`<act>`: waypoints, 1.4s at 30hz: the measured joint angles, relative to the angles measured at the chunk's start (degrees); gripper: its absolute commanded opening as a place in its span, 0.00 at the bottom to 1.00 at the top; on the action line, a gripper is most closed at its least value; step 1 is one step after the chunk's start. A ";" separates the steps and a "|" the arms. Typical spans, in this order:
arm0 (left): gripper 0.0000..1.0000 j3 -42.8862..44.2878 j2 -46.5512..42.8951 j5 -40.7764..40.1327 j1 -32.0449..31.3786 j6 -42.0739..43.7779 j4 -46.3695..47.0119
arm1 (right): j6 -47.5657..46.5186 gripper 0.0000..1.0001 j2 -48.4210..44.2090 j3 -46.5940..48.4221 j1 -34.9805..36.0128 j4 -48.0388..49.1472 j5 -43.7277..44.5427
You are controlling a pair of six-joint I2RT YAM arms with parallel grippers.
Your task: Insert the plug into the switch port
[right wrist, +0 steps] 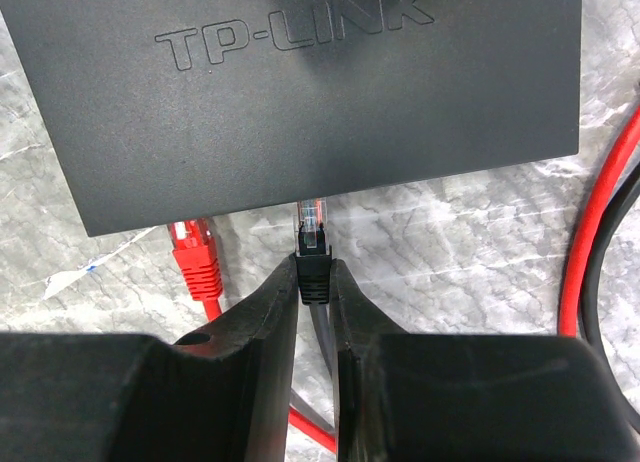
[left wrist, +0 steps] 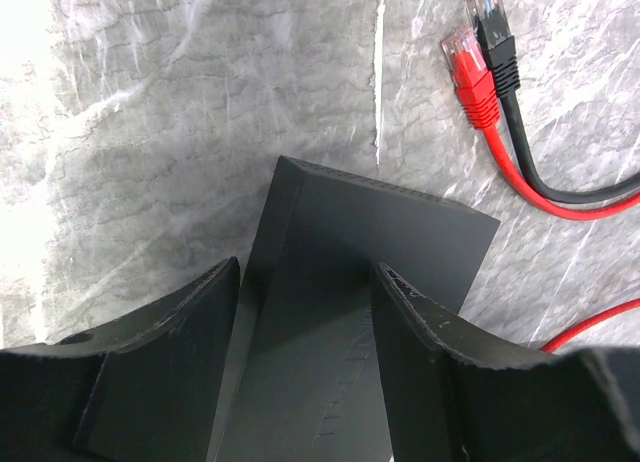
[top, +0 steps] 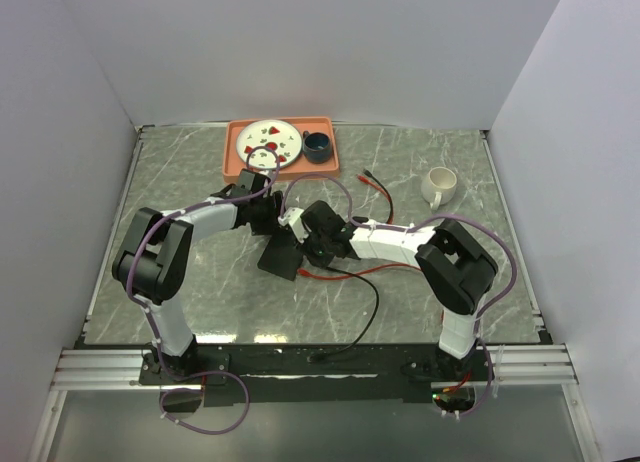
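The switch (top: 278,254) is a flat black box in the middle of the table, with TP-LINK on its top (right wrist: 300,92). My left gripper (top: 268,220) is at its far end, and its fingers (left wrist: 190,322) stand wide apart with the switch (left wrist: 340,282) under them, not held. My right gripper (right wrist: 315,267) is shut on a black plug (right wrist: 313,237). The plug's clear tip is at the switch's right edge. In the top view my right gripper (top: 306,248) is at the switch's right side.
A red plug (right wrist: 195,260) lies on the table by the same edge of the switch. Another red plug (left wrist: 468,72) and a black plug (left wrist: 492,27) lie beyond it. An orange tray (top: 232,152) holds a plate and a dark cup. A white mug (top: 440,185) stands at the right. Cables (top: 365,312) trail to the front edge.
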 measured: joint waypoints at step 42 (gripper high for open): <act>0.50 -8.00 -3.08 1.57 -0.42 -3.30 11.93 | 4.74 0.00 3.52 6.40 1.81 -7.98 3.87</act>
